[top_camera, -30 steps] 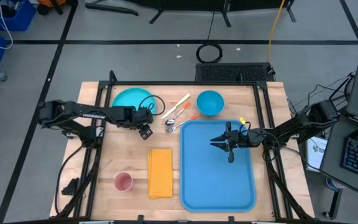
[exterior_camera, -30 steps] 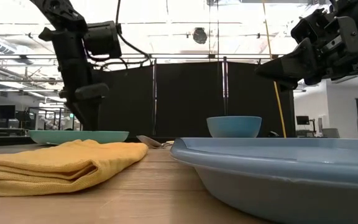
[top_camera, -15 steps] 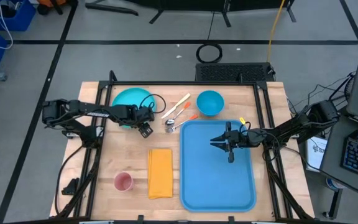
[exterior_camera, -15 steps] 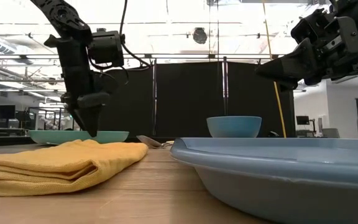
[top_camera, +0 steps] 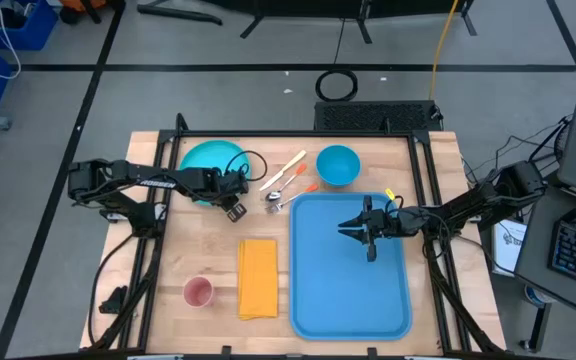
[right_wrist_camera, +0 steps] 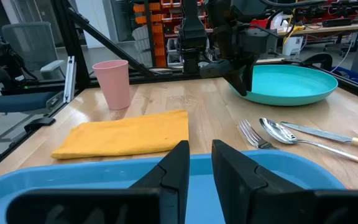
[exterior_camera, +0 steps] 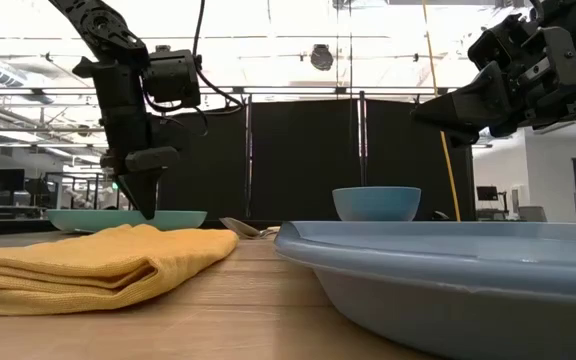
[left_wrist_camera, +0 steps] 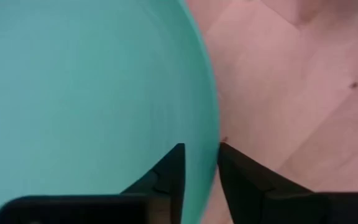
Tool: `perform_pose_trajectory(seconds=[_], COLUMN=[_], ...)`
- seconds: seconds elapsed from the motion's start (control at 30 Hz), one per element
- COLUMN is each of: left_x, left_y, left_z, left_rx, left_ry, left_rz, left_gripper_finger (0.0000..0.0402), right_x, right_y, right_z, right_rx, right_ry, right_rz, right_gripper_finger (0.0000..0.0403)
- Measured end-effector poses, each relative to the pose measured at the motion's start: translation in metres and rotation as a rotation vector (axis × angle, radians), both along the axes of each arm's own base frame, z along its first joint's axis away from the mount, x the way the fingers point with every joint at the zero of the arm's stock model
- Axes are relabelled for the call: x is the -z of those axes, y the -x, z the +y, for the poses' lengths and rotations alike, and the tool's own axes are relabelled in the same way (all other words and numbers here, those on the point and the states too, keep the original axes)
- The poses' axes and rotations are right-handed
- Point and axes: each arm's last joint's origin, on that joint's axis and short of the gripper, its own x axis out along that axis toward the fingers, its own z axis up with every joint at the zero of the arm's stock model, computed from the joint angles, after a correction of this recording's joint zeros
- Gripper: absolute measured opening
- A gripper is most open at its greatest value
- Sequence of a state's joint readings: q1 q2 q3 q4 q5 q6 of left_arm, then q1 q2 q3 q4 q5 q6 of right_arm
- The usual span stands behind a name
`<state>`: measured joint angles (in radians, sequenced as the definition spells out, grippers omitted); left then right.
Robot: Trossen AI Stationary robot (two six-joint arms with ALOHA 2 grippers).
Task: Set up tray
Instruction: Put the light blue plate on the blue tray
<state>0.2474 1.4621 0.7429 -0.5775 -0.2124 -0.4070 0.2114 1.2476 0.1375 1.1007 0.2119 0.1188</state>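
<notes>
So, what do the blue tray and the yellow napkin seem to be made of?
The tray looks like smooth moulded plastic: an even blue surface, rounded corners and a low raised rim with a slight sheen. The napkin looks like soft matte cloth: it lies folded with rounded edges and creases.

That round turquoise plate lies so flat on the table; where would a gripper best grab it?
Probably by the thin rim of the round turquoise plate, from above on its right edge, one finger either side. The left gripper is already straddling that rim, fingers slightly apart.
</notes>
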Motion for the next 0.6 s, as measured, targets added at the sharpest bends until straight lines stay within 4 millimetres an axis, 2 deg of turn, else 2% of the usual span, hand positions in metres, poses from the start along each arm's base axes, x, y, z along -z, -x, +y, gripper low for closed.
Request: perform_pose_trajectory(seconds=[0.17,0.4,0.6], left_x=[0.001,0.0,0.0], left_y=[-0.001,-0.002,-0.005], left_z=[0.0,-0.004,-0.015], left_rx=[0.055,0.087,0.16], left_ry=[-0.016,-0.085,-0.156], left_rz=[0.01,0.043,0.058], left_gripper_finger=[0.0013,0.0007,0.0005], right_x=[0.0,0.001,0.002], right_y=[0.0,0.0,0.0], right_z=[0.0,0.0,0.0], right_rx=[0.001,0.004,0.005], right_ry=[0.001,0.003,0.005], right_rz=[0.005,0.014,0.019], right_gripper_finger=[0.0059,0.0059,0.0059])
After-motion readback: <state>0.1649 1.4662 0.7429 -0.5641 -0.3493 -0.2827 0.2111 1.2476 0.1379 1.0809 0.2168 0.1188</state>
